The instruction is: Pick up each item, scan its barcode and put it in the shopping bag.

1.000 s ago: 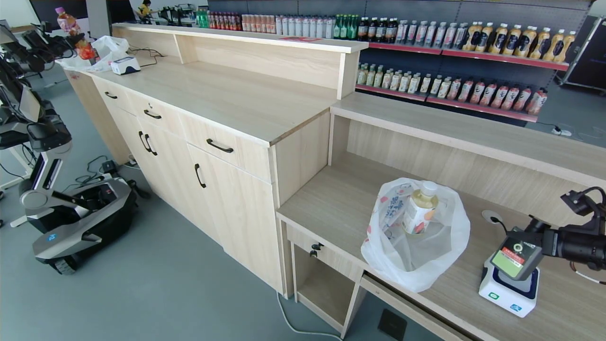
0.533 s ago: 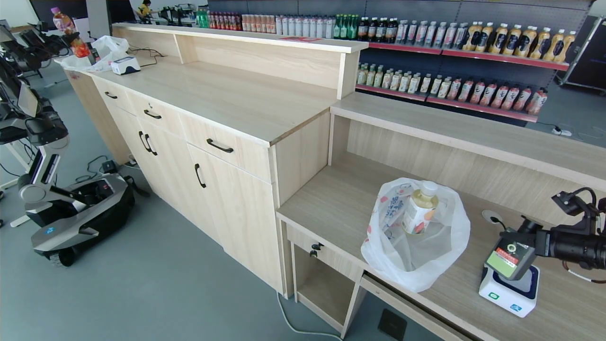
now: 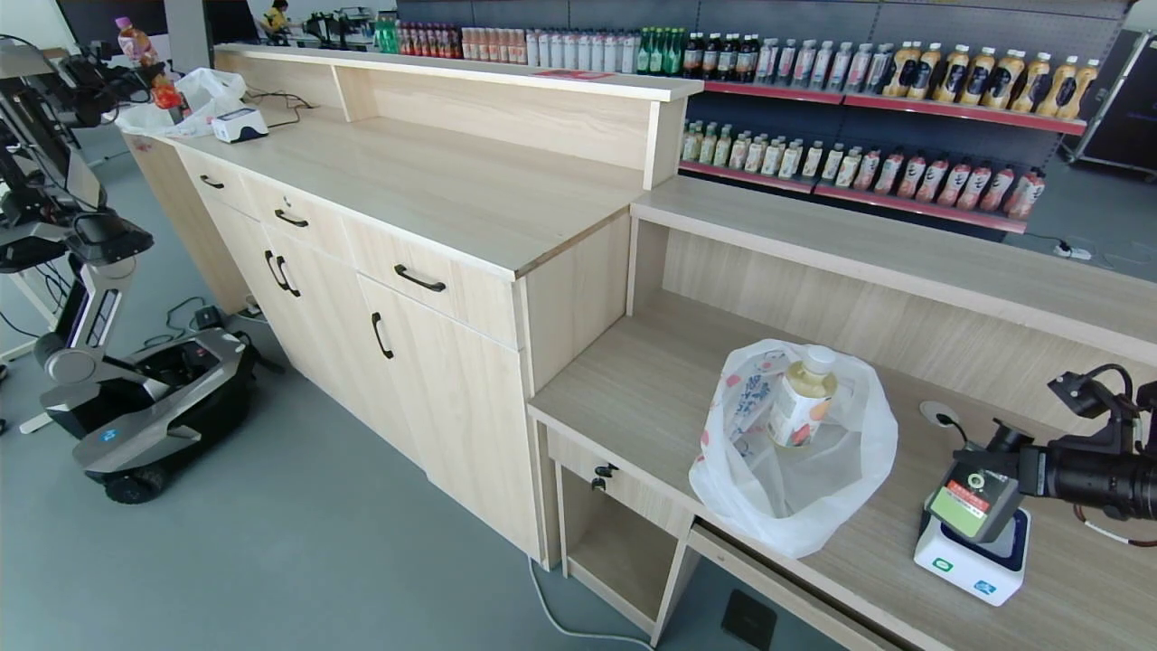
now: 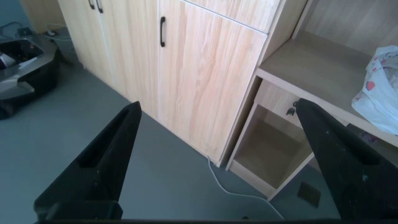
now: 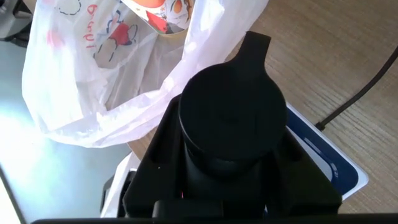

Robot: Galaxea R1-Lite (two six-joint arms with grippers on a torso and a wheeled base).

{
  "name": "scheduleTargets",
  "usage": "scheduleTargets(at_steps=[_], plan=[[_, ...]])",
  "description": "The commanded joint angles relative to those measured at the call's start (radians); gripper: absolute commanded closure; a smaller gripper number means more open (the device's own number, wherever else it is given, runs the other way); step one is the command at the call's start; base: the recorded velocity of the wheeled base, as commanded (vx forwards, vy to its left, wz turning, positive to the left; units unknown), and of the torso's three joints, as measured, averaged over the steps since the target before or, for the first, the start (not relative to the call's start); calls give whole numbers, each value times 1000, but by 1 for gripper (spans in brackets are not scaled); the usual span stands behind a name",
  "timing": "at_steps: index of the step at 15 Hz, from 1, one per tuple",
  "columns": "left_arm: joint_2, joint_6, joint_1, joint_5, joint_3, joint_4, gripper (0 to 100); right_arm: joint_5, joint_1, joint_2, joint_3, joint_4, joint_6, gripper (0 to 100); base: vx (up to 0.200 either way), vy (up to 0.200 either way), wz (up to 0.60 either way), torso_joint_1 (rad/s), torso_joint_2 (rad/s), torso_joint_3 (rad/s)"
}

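Observation:
My right gripper [image 3: 994, 470] is shut on a dark container [image 3: 969, 503] with a green and red label. It is held tilted just above the white and blue scanner [image 3: 967, 562] on the low desk. In the right wrist view the container's black round body [image 5: 230, 118] covers most of the scanner [image 5: 333, 165]. Left of the scanner, the white shopping bag [image 3: 795, 493] stands open with a pale drink bottle [image 3: 801, 402] upright inside; the bag [image 5: 81, 81] is also in the right wrist view. My left gripper [image 4: 217, 162] hangs open over the grey floor before the cabinet.
The low desk [image 3: 633, 380] has a raised back wall, and a tall cabinet [image 3: 434, 362] stands to its left. A black cable [image 3: 949, 425] runs from a desk hole behind the scanner. Drink shelves [image 3: 859, 163] line the back. Another robot [image 3: 136, 407] stands on the floor far left.
My right gripper has moved slightly to the left and lowered the container closer to the scanner. The other robot on the floor has shifted about.

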Motion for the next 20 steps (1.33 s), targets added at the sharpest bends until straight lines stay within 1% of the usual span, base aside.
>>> scheduleTargets(at_steps=[1,20], plan=[[0,0,0,0,0,0,0,0,0,-1,0,0,3,100,0,0,0,0,0,0],[0,0,0,0,0,0,0,-12,0,-3,-3,-8,0,100,0,0,0,0,0,0]])
